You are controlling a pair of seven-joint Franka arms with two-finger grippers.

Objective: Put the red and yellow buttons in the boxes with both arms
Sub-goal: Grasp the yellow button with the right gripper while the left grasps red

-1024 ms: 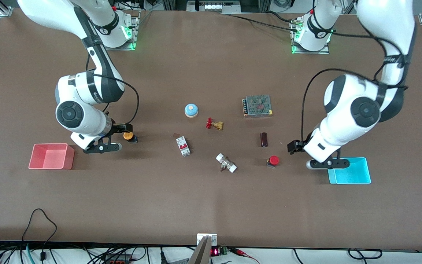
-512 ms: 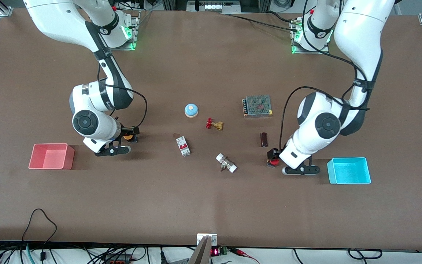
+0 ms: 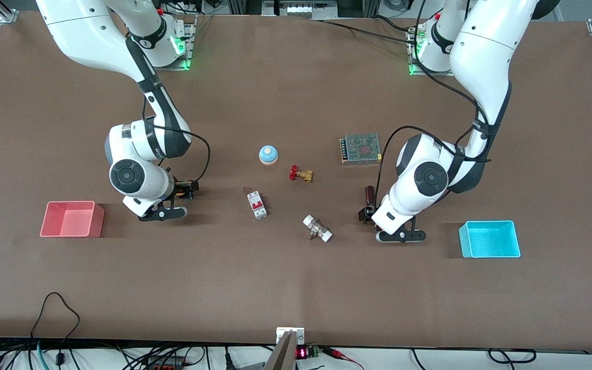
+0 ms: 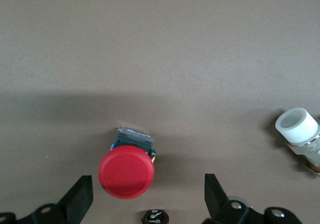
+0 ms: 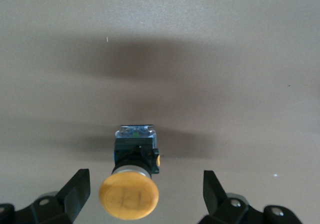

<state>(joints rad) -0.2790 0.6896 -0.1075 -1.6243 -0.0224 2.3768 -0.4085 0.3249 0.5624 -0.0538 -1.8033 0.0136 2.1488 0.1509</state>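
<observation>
In the left wrist view the red button (image 4: 126, 171) stands on the table between the fingers of my open left gripper (image 4: 147, 200), untouched and closer to one finger (image 4: 80, 198). In the right wrist view the yellow button (image 5: 129, 196) stands on its black base between the fingers of my open right gripper (image 5: 146, 196), also untouched. In the front view my left gripper (image 3: 365, 213) hides the red button and my right gripper (image 3: 187, 188) partly hides the yellow one. The pink-red box (image 3: 99, 220) sits at the right arm's end of the table. The cyan box (image 3: 463, 241) sits at the left arm's end.
Between the arms lie a blue bell (image 3: 268, 154), a red-handled brass valve (image 3: 301, 174), a white breaker (image 3: 257, 204), a white-capped fitting (image 3: 317, 228) that also shows in the left wrist view (image 4: 299, 126), a mesh-topped power supply (image 3: 361, 148) and a dark block (image 3: 370, 192).
The left arm has swung from beside the cyan box to over the red button. The right gripper has shifted a little toward the table's middle, over the yellow button.
</observation>
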